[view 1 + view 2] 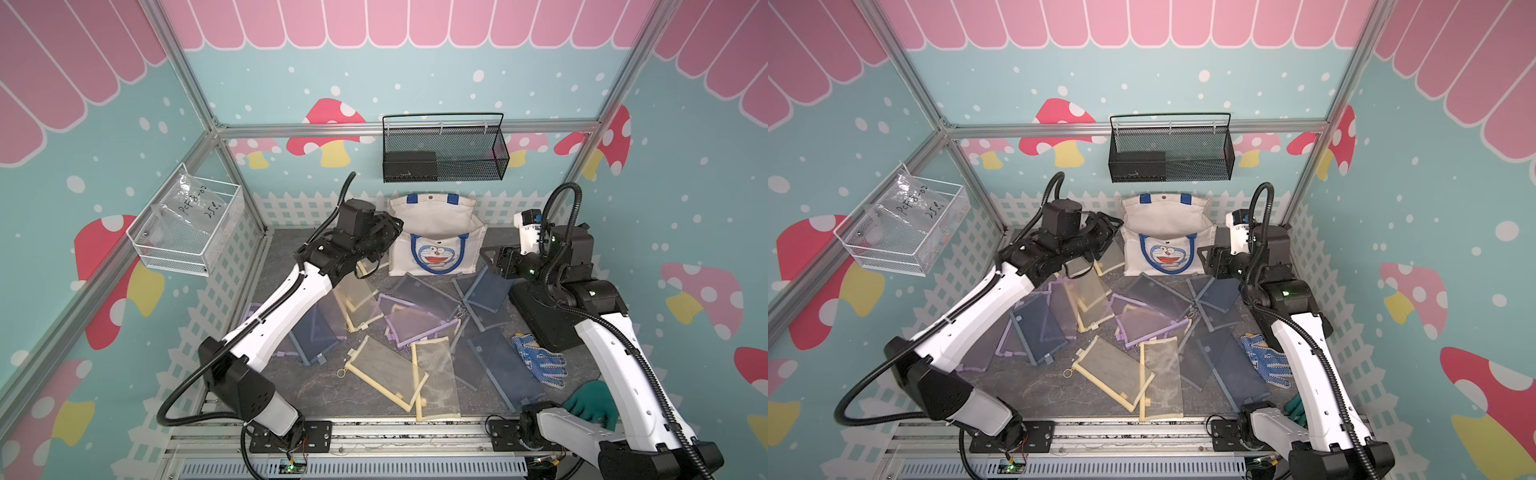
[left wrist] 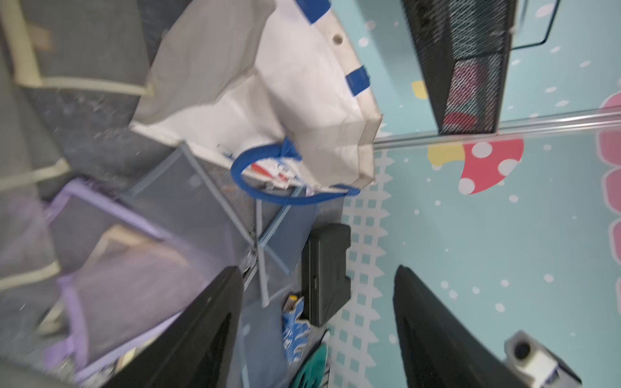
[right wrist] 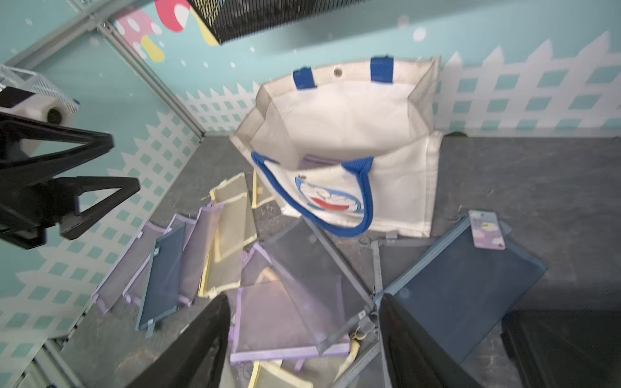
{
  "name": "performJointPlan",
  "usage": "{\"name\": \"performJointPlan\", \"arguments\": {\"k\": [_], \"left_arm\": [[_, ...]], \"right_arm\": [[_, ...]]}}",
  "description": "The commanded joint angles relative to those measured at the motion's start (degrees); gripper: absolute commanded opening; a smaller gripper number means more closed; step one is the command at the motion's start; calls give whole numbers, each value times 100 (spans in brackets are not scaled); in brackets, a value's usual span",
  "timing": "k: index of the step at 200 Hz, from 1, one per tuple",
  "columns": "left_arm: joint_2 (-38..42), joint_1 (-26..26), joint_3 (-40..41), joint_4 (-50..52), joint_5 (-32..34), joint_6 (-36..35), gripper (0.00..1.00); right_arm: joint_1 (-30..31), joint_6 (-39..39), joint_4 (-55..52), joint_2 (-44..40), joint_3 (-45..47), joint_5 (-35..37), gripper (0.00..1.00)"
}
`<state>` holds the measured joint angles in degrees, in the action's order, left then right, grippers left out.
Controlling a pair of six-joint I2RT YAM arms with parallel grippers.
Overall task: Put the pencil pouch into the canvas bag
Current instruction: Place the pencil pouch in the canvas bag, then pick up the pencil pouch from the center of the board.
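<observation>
The cream canvas bag (image 1: 436, 239) (image 1: 1167, 232) with blue handles and a cat face stands open at the back of the floor. Several mesh pencil pouches lie in front of it: a yellow pouch (image 1: 386, 370), a purple pouch (image 1: 411, 320) (image 3: 285, 319) and a blue pouch (image 1: 486, 291) (image 3: 463, 285). A strip of purple (image 3: 319, 161) shows inside the bag's mouth. My left gripper (image 1: 392, 226) (image 2: 317, 268) (image 3: 124, 164) hovers open and empty by the bag's left rim. To the bag's right, my right gripper (image 1: 485, 255) (image 3: 304, 297) stands open and empty above the pouches.
A black wire-mesh basket (image 1: 444, 153) hangs on the back wall and a white wire basket (image 1: 187, 224) on the left wall. A black case (image 1: 536, 316), a blue-and-white glove (image 1: 540, 361) and a green glove (image 1: 590, 403) lie at the right.
</observation>
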<state>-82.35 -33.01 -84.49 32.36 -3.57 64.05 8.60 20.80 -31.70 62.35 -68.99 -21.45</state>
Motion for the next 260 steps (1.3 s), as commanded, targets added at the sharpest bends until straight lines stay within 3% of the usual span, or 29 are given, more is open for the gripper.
{"name": "performJointPlan", "arguments": {"k": [1,29,54,82,122,164,204,260], "left_arm": [[366,-247,1177,558,-317,-412,79],[742,-698,2546,72,-319,44,83],[965,-843,3467,-527,-675,531,82],[1530,-962,4110,-116,-882,604,78],[2810,-979,5233,324,-981,1079,72],[3979,-979,6721,-762,-797,2177,70],[3666,-972,7057,-1384,-695,2103,70],[2617,-882,7108,-2356,-552,1904,66]], "right_arm": [[-11,103,-29,-231,655,-668,73],[132,297,362,-387,1728,-1238,76],[510,352,491,-100,2119,-1462,76],[1444,626,845,180,2166,-1144,76],[2322,627,1122,1249,1990,-1624,75],[2893,268,1194,2431,1581,-1964,72],[3208,38,1310,3286,1266,-1869,67],[3387,-111,1454,3997,1243,-1679,65]]}}
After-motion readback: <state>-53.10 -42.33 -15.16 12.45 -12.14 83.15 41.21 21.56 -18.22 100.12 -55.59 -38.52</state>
